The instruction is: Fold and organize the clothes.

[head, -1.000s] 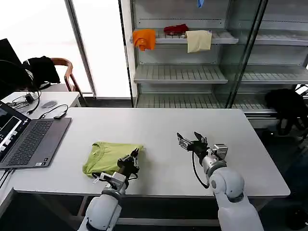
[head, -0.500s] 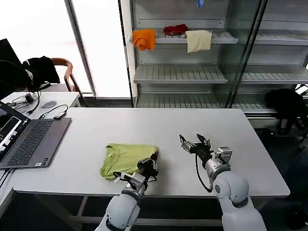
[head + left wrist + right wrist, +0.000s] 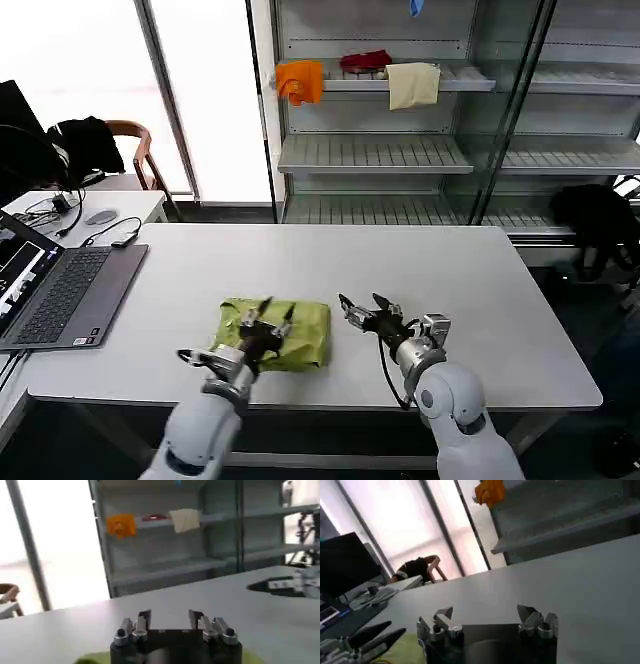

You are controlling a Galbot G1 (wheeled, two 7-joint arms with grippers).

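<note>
Left gripper (image 3: 269,312) is over the folded T-shirt (image 3: 300,335), fingers spread and holding nothing; whether the tips touch the cloth is hard to tell. Right gripper (image 3: 366,308) sits just beside the shirt's right edge, also spread wide and empty. The shirt lies flat near the front edge of the table (image 3: 440,260), around the middle, with a laptop (image 3: 55,295) well off to its left.

The left gripper (image 3: 268,316) and its arm cover the near left part of the folded T-shirt (image 3: 300,328), so its collar and near edge cannot be made out. In both wrist views only a blurred sliver of the shirt shows beside the gripper body. The laptop (image 3: 55,290) at the table's (image 3: 480,300) left edge is cut off by the picture's edge.
</note>
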